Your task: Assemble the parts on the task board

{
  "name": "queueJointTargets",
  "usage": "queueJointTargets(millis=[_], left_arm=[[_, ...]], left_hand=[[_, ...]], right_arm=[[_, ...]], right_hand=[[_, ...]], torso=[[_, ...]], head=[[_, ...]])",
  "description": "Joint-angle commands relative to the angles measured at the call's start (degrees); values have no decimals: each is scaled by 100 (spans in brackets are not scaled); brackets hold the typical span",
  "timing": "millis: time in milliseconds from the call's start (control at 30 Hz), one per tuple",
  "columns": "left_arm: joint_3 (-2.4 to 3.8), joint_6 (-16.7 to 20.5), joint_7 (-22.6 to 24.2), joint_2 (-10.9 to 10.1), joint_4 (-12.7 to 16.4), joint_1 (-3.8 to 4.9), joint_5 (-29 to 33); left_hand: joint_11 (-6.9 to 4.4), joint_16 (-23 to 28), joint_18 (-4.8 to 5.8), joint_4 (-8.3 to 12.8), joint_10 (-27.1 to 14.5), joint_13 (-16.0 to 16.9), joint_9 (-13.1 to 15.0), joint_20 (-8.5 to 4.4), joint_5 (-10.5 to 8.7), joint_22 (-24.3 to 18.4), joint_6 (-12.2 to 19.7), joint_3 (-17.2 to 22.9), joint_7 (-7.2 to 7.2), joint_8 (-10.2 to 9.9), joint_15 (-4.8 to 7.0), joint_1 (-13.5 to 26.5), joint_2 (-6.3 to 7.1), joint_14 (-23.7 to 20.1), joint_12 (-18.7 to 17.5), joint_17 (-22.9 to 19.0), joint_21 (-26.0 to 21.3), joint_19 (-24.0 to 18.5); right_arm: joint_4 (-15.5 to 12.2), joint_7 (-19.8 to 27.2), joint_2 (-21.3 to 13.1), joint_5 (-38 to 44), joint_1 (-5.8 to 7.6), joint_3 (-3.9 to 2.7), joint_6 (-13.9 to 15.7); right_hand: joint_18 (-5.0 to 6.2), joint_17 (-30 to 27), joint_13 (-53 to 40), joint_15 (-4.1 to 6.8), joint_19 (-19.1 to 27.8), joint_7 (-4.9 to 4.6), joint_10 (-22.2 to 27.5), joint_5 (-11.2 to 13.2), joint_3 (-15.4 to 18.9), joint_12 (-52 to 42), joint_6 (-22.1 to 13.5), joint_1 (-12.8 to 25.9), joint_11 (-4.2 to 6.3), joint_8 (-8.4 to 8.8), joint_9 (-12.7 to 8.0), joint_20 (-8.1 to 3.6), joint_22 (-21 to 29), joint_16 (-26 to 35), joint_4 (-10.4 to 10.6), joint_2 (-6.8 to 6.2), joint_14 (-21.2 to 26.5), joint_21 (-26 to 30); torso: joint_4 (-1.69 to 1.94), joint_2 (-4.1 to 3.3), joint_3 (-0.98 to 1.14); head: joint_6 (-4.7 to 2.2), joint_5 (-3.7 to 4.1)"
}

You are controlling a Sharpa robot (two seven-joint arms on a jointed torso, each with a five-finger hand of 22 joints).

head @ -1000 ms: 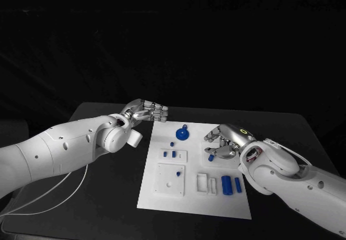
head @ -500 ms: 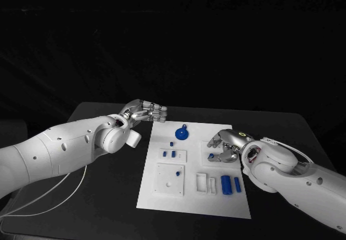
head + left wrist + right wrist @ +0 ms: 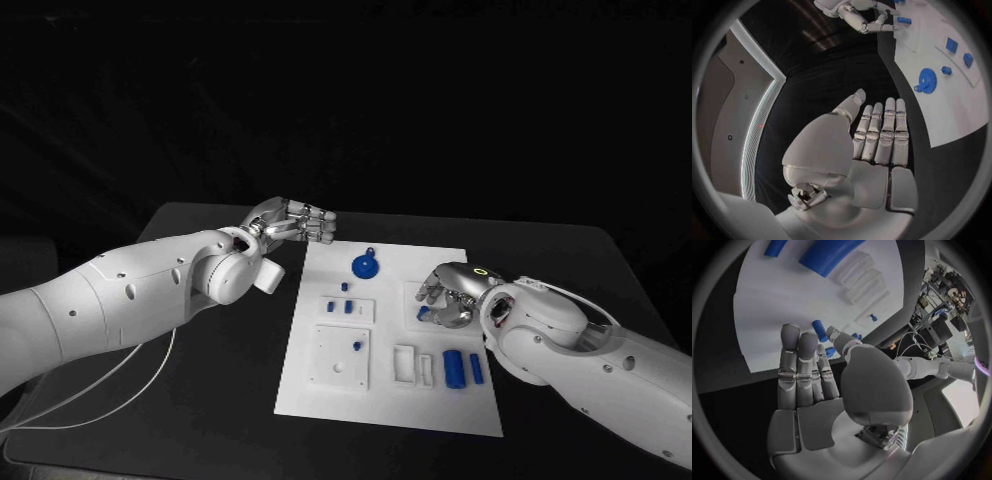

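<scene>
The white task board (image 3: 329, 395) lies mid-table. On it are a blue round disc (image 3: 366, 266), small blue pegs (image 3: 351, 307) and two long blue cylinders (image 3: 453, 368). My right hand (image 3: 447, 293) hangs low over the board's right side. Its thumb and one fingertip (image 3: 807, 338) flank a short blue peg (image 3: 819, 330), also seen as the blue peg (image 3: 427, 313) under the hand; whether they grip it is unclear. My left hand (image 3: 296, 222) hovers off the board's far left corner, its fingers (image 3: 882, 130) straight and holding nothing. The left wrist view catches the disc (image 3: 927, 80).
White blocks (image 3: 342, 357) and a slotted white piece (image 3: 411, 364) sit on the board's near half. A white cable (image 3: 130, 392) trails across the black table under my left arm. The table edge (image 3: 433, 222) runs behind the board.
My right hand has come down and slightly toward me onto the short blue peg, which has stayed where it was. The left hand has not moved.
</scene>
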State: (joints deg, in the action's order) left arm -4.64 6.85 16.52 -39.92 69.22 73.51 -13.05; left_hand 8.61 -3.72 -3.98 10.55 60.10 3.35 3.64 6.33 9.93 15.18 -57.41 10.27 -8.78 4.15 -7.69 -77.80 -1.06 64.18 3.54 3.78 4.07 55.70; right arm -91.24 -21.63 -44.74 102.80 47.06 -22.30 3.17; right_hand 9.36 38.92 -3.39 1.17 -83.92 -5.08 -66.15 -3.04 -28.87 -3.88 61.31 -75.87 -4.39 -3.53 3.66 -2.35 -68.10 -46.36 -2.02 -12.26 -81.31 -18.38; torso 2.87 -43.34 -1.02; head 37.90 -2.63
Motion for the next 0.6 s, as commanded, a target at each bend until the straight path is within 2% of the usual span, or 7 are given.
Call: queueJointTargets(millis=[33,200,400,600], left_arm=[[4,-63,30,7,9,2,34],[4,-65,28,11,7,2,34],[4,-62,14,18,3,2,34],[4,-69,1,18,0,2,34]], left_hand=[[1,21,76,20,-14,-4,0,7,-23,-5,-33,-20,1,21,5,-25,-37,-51,20,-5,27,26],[2,21,80,15,-14,-4,-1,9,-23,-14,-31,-22,0,20,4,-15,-36,-54,19,-5,25,22],[3,21,84,11,-23,-4,-1,14,-26,-27,-23,-28,-2,17,0,-10,-29,-62,20,-5,21,15],[3,21,84,11,-23,-4,-1,14,-26,-27,-23,-28,-2,17,0,-10,-29,-62,20,-5,21,15]], right_arm=[[12,-3,22,195,-4,20,40],[40,34,56,179,-5,73,58],[77,59,88,159,-6,108,14],[122,55,98,162,-6,155,-68]], right_hand=[[-22,15,3,77,-241,-23,-162,28,-322,37,115,107,38,-1,-2,-80,-14,-16,-25,-30,-14,-61],[-79,27,1,103,-242,-45,-301,29,-533,35,271,203,75,-11,5,-112,-27,3,-71,-19,-36,-140],[-100,36,1,111,-240,-46,-362,27,-566,37,362,237,90,-14,7,-123,-19,15,-116,8,-50,-162],[-113,43,0,119,-237,-59,-442,24,-568,36,501,235,105,-10,8,-128,-18,24,-184,57,-54,-191]], torso=[[-4,-1,3],[-11,-4,4],[-2,-2,8],[-10,-4,7]], head=[[5,-8],[12,-15],[27,-16],[34,-13]])
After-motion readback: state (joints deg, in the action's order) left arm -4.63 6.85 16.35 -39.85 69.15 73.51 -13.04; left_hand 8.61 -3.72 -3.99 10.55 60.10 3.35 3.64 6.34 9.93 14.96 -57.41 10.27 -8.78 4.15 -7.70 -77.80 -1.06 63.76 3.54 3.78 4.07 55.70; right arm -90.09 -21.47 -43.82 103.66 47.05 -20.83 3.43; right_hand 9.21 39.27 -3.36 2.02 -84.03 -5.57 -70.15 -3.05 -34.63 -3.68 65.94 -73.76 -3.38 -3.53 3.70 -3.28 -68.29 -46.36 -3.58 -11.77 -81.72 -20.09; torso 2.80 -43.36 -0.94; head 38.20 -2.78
